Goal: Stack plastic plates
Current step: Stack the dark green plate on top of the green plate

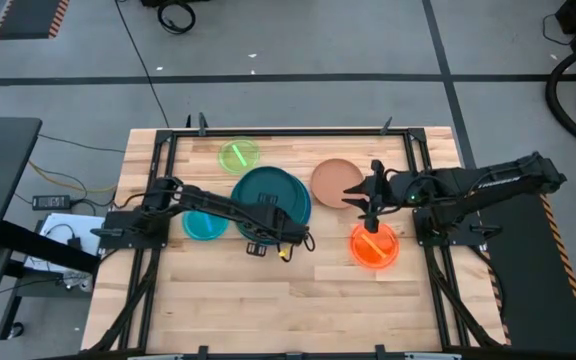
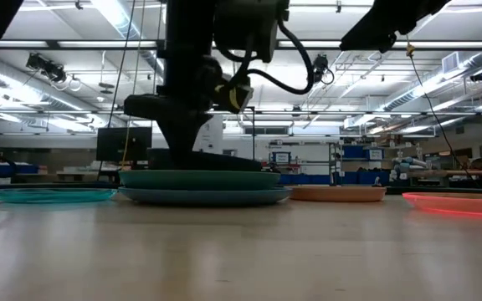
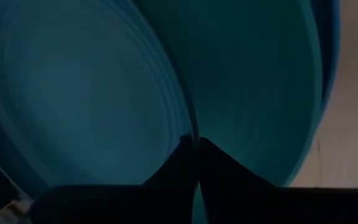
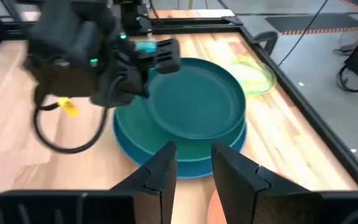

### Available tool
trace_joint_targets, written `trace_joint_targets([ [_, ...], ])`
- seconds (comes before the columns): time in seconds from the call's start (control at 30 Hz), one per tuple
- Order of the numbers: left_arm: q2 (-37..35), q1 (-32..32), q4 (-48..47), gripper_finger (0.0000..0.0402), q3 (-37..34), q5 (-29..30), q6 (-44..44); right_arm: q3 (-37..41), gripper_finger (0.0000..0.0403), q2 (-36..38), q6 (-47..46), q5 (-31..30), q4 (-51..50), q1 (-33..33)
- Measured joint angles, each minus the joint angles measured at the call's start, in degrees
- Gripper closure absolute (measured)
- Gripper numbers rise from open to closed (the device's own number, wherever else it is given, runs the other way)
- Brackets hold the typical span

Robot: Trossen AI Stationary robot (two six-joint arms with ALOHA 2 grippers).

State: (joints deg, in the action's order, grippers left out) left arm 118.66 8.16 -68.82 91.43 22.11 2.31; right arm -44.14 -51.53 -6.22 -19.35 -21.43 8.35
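My left gripper (image 1: 268, 243) is pinched shut on the near rim of the dark green plate (image 4: 194, 99), which rests on the teal plate (image 4: 129, 127) and blue plate (image 4: 185, 167) mid-table (image 1: 228, 300) — so I judge I'm seating it; next, let go. My right gripper (image 1: 372, 212) hangs half-open, empty, between the tan plate (image 1: 333, 180) and the orange plate (image 1: 373, 246) — beside that stack

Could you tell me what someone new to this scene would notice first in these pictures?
Probably the stack at the table's centre: a dark green plate on a teal plate on a blue plate, with the left gripper shut on the green plate's rim. Next, the glowing translucent orange plate on the right, with the right gripper open above it, beside a tan plate.
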Motion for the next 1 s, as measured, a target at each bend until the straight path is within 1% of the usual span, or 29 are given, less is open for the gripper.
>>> trace_joint_targets([
  [0.1, -1.6, -0.8, 2.8, 0.0388, -2.4, -2.3, 1.1, 0.0, 0.0293, 0.0, -1.2, 0.0, -1.2, 1.4],
  [0.27, -5.3, -1.7, 7.7, 0.0388, -7.0, -2.9, 2.7, 0.0, 0.0293, 0.0, -2.2, -0.3, -1.5, 3.3],
  [0.47, -9.4, -2.4, 14.4, 0.0388, -13.6, -5.6, 3.3, 0.0, 0.0293, 0.0, -3.9, -0.5, -1.7, 4.0],
  [0.7, -9.6, -1.4, 15.8, 0.0384, -14.5, -5.6, 2.9, 0.0, 0.0293, 0.0, -4.7, -0.5, -1.8, 4.0],
  [0.8, -9.7, -1.0, 16.7, 0.0370, -14.5, -5.5, 1.4, 0.0, 0.0293, -0.1, -4.8, -0.5, -1.8, 4.0],
  [1.0, -9.7, -0.5, 16.8, 0.0316, -14.5, -5.8, -0.4, 0.8, 0.0293, -1.8, -4.4, -0.7, -1.2, 4.0],
])
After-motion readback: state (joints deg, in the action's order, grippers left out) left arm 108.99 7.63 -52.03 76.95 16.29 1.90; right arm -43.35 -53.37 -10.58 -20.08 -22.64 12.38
